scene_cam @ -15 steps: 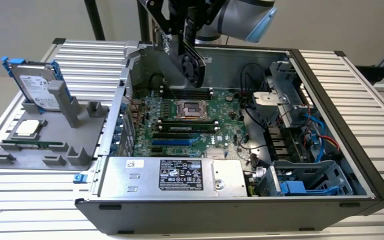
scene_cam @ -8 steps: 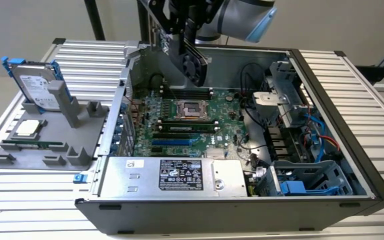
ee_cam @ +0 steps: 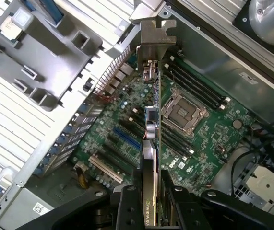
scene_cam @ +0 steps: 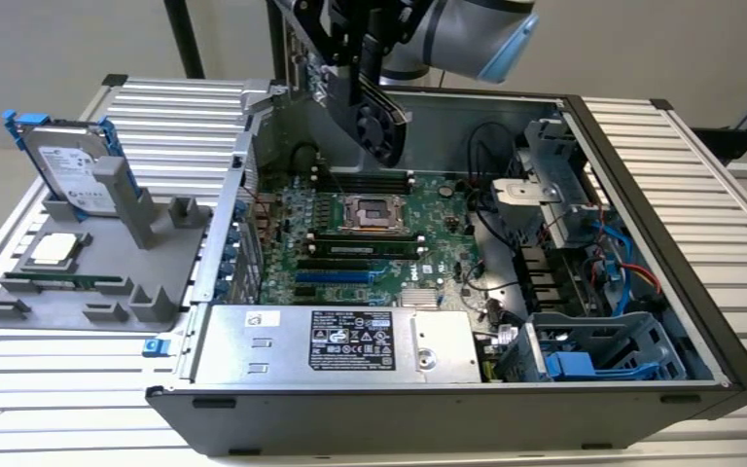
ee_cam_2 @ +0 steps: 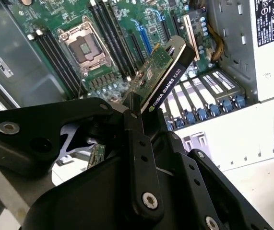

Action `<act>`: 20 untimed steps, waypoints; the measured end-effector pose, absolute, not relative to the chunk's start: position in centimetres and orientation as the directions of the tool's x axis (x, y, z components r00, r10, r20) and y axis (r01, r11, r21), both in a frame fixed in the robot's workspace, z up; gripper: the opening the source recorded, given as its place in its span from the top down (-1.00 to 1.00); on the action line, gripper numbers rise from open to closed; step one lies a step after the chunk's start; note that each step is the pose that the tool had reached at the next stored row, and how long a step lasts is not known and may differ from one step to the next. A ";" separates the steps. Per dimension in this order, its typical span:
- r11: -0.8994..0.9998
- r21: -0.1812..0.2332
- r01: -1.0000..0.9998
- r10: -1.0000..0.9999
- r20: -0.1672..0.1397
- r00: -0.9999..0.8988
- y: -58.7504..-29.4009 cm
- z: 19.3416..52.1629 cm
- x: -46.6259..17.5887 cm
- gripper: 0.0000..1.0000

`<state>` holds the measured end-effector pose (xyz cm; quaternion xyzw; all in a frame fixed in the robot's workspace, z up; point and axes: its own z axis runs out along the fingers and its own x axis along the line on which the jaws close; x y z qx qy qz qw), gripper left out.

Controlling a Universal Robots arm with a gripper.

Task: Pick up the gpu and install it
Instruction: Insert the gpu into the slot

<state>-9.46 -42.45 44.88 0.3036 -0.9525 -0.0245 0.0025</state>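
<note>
Exterior view, left to right. A grey fixture (scene_cam: 153, 309) lies on the slatted table (scene_cam: 36, 389). A hard drive (scene_cam: 69, 170) with blue rails stands upright in it. A processor chip (scene_cam: 52, 250) lies flat in front of the drive, and a memory stick (scene_cam: 69, 282) lies flat just before the chip. Print shows on the drive's label but is too small to make out.

Next is the open computer case (scene_cam: 412, 418), with the motherboard (scene_cam: 335, 253) exposed and the processor socket (scene_cam: 371, 212) near its middle.

The gpu (scene_cam: 380, 122) hangs in the air above the rear part of the motherboard, clear of every slot. It stands on edge. Its long axis slopes from the gripper (scene_cam: 354, 58) down toward the board, and the black fan shroud faces the exterior camera.

In the first wrist view the card is seen edge-on. Its long axis runs straight away from the gripper, and the silver end bracket (ee_cam: 157, 34) is at the far end, toward the case's slotted rear wall. In the second wrist view the green board face and a black edge with white lettering show.

The fingers (ee_cam: 127, 206) are pressed against both faces of the card, pinching it around the middle of its length.

At the case front sits the power supply (scene_cam: 257, 350), which carries a black-and-white label (scene_cam: 354, 341) of small symbols. Toward the exterior view's right are a drive cage (scene_cam: 607, 341) and loose cables.
</note>
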 end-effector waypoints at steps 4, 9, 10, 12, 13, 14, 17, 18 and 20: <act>0.796 0.048 -0.603 -0.603 -0.010 -0.797 -42.4 44.9 -9.5 1.00; 0.772 0.048 -0.634 -0.634 -0.010 -0.773 -42.4 45.0 -9.5 1.00; 0.766 0.048 -0.641 -0.641 -0.010 -0.768 -42.4 45.0 -9.5 1.00; 0.755 0.048 -0.654 -0.654 -0.010 -0.756 -42.4 45.0 -9.5 1.00; 0.749 0.048 -0.660 -0.661 -0.010 -0.751 -42.4 45.0 -9.5 1.00; 0.743 0.048 -0.667 -0.667 -0.010 -0.745 -42.4 45.0 -9.5 1.00; 0.725 0.048 -0.687 -0.687 -0.010 -0.726 -42.4 45.1 -9.5 1.00; 0.719 0.048 -0.693 -0.694 -0.010 -0.720 -42.4 45.1 -9.5 1.00; 0.706 0.048 -0.706 -0.707 -0.010 -0.707 -42.4 45.1 -9.5 1.00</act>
